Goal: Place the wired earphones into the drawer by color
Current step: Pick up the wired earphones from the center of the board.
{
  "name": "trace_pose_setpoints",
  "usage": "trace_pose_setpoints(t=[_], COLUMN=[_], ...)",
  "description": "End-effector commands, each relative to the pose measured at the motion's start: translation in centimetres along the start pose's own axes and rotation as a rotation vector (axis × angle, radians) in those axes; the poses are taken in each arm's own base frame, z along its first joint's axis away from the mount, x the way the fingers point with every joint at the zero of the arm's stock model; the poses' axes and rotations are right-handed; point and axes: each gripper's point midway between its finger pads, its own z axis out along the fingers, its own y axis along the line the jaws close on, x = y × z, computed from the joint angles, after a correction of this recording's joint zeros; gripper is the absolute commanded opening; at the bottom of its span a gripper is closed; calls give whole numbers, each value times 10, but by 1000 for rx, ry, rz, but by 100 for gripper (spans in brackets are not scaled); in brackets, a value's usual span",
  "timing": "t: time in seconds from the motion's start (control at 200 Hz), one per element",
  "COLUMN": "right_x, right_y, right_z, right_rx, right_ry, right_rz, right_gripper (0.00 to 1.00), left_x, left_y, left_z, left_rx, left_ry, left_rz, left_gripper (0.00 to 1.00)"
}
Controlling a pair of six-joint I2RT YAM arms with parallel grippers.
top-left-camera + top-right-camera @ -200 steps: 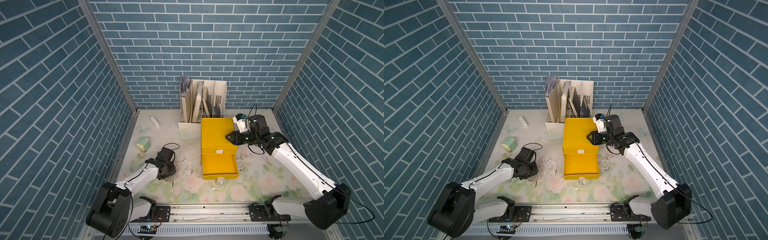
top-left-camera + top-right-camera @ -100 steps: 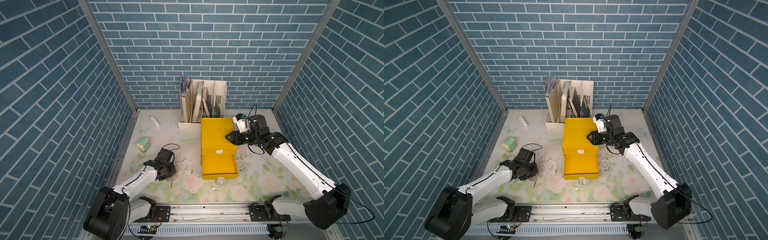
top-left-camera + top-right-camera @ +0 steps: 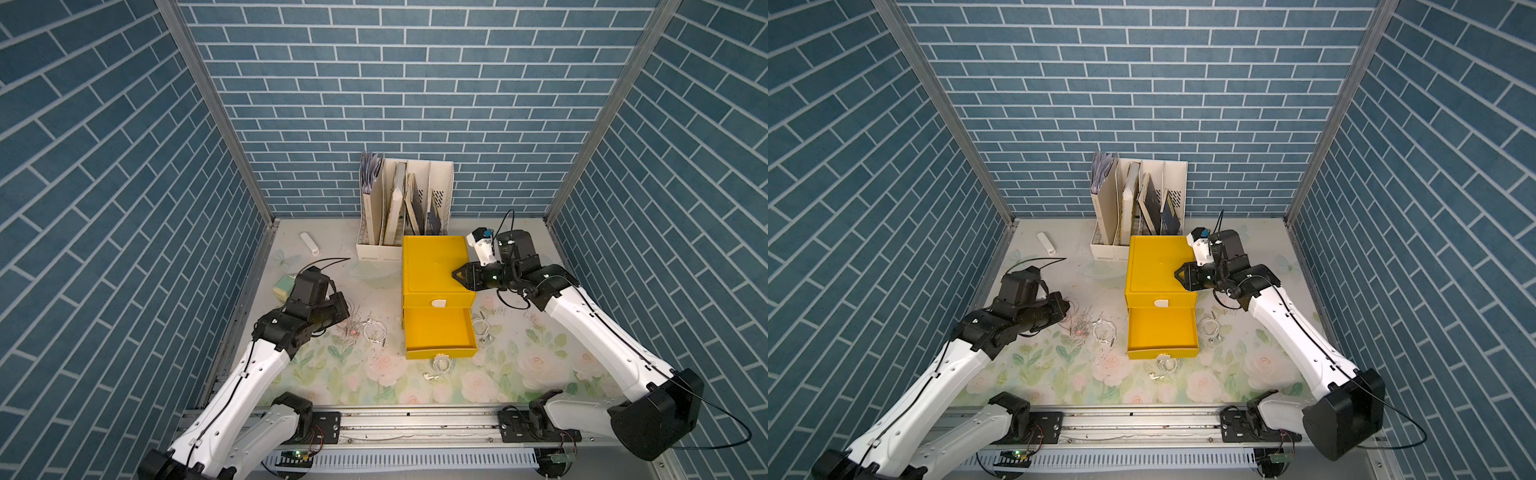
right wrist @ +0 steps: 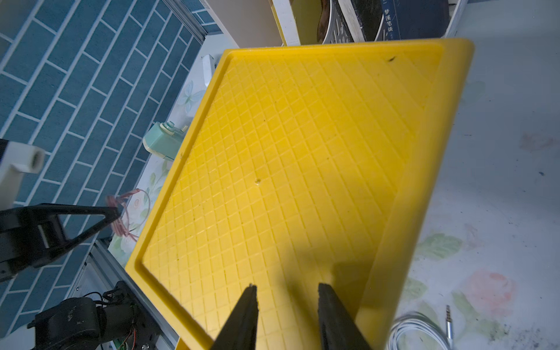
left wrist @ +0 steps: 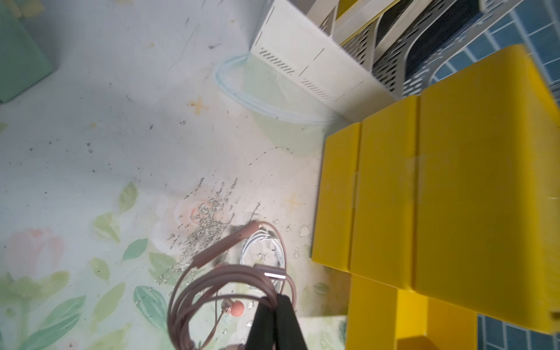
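Left pincer point(image 5: 274, 298) clenched on the pinkish earphones point(image 5: 212, 281), beside the yellow drawer unit point(image 3: 432, 266); nothing stowed yet.

The lower drawer point(image 3: 440, 332) stands pulled out and looks empty, and the upper drawer point(image 3: 415, 301) is shut, so sorting seems barely begun. Three white sets lie on the floral mat point(image 3: 519, 374): a coil point(image 3: 374, 330) on the drawer's left, a coil point(image 3: 484, 326) on its right, a coil point(image 3: 440, 365) just in front. The pinkish set is a loose loop of thin cable, pinched at one side, with a coral earbud point(image 5: 236, 309) and inline remote point(image 5: 224, 245); it looks limp and apt to snag. The right pincer point(image 4: 285, 291) hovers part-open and empty over the unit's gridded top.
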Motion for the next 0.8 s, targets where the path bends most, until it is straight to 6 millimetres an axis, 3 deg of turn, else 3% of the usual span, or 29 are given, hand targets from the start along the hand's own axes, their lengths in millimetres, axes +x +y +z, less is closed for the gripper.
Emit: trace_pose_setpoints(t=[0.0, 0.23, 0.41, 0.525, 0.795], right_x=[1, -8, -10, -12, -20], right_y=[2, 21, 60, 79, 143], right_z=[-14, -34, -50, -59, -60], right_rx=[11, -64, -288, -405, -635], right_ry=[-17, -77, -138, -178, -210], right_rz=[26, 38, 2, -32, -174], right_gripper=[37, 37, 47, 57, 63], left_x=[-4, -24, -35, -38, -25], left_y=[-15, -62, -90, -107, -134], left_z=[-23, -59, -80, -87, -89], left_rx=[51, 223, 320, 386, 481], left_ry=[8, -30, -47, -40, -15], left_rz=[15, 29, 60, 74, 98], left_gripper=[0, 0, 0, 0, 0])
